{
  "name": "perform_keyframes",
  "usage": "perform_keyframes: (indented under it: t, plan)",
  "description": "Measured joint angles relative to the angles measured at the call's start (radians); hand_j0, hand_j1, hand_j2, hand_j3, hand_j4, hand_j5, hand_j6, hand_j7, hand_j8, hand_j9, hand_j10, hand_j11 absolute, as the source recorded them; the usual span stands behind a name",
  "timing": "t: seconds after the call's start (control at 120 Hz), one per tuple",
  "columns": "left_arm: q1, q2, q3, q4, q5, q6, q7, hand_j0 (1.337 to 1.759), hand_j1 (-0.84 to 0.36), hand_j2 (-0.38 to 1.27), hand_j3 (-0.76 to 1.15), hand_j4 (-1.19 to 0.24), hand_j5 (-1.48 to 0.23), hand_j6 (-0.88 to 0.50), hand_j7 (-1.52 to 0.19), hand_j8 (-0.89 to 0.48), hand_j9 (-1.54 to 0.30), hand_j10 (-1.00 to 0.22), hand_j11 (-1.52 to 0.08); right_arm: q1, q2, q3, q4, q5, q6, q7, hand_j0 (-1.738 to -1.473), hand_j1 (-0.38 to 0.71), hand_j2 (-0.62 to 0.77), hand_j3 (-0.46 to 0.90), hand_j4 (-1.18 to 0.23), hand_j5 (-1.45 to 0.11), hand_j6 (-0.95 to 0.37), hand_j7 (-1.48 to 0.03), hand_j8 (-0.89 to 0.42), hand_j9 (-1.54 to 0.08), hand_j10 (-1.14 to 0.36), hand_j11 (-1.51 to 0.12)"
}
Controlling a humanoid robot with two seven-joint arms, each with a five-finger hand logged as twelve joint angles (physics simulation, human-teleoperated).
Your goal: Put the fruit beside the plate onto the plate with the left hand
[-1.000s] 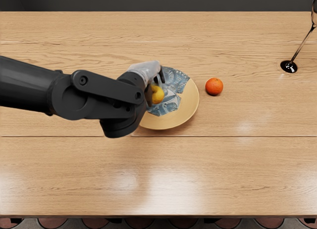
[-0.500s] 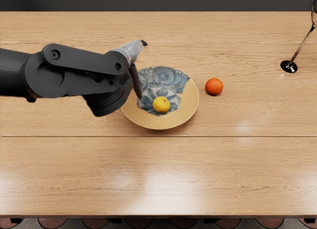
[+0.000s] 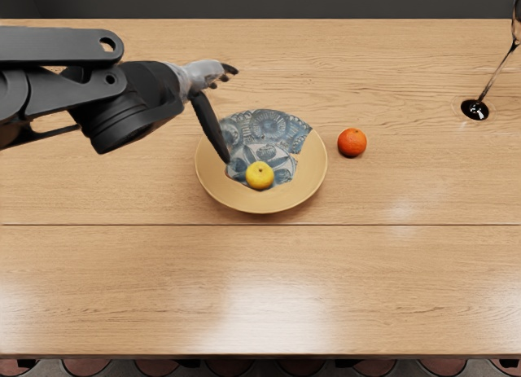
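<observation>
The yellow fruit (image 3: 260, 175) lies on the plate (image 3: 313, 170), near its middle. The left hand (image 3: 199, 73) hangs over the plate's upper-left edge, its fingers (image 3: 210, 123) spread and holding nothing. An orange (image 3: 352, 142) sits on the worktop (image 3: 260, 295) just right of the plate.

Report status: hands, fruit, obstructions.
Left hand open, empty, at plate upper-left edge; right out of view. Yellow fruit sits on plate. Orange on table, right of plate.
</observation>
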Motion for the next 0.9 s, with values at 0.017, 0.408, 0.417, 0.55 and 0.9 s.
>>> perform_keyframes:
  t: [0.017,0.408,0.417,0.55,0.9]
  plan:
    - [0.009,0.004,-0.014,-0.001,0.0,-0.014,0.0,1.658,0.31,0.01,0.0,-0.03,-0.04,-0.03,-0.04,-0.03,-0.04,-0.03,-0.04,0.0,0.0,0.0,0.0,0.0,0.0,0.0,-1.658,-0.35,0.0,0.0,0.0,0.0,0.0,0.0,0.0,0.0,0.0,0.0]
    - [0.303,0.138,-0.384,-0.004,0.0,-0.325,-0.056,1.658,0.32,0.01,0.0,-0.03,-0.04,-0.03,-0.04,-0.03,-0.04,-0.03,-0.04,0.0,0.0,0.0,0.0,0.0,0.0,0.0,-1.658,-0.35,0.0,0.0,0.0,0.0,0.0,0.0,0.0,0.0,0.0,0.0]
    - [0.309,0.139,-0.393,-0.004,0.0,-0.333,-0.056,1.658,0.32,0.01,0.0,-0.03,-0.04,-0.03,-0.04,-0.03,-0.04,-0.03,-0.04,0.0,0.0,0.0,0.0,0.0,0.0,0.0,-1.658,-0.35,0.0,0.0,0.0,0.0,0.0,0.0,0.0,0.0,0.0,0.0]
    - [0.41,0.158,-0.536,-0.004,0.0,-0.455,-0.06,1.658,0.32,0.01,0.0,-0.03,-0.03,-0.03,-0.03,-0.03,-0.03,-0.03,-0.03,0.0,0.0,0.0,0.0,0.0,0.0,0.0,-1.658,-0.35,0.0,0.0,0.0,0.0,0.0,0.0,0.0,0.0,0.0,0.0]
    - [0.541,0.364,-0.735,-0.001,-0.193,-0.813,-0.109,1.658,0.32,0.01,0.0,-0.03,-0.03,-0.03,-0.03,-0.03,-0.03,-0.03,-0.03,0.0,0.0,0.0,0.0,0.0,0.0,0.0,-1.658,-0.35,0.0,0.0,0.0,0.0,0.0,0.0,0.0,0.0,0.0,0.0]
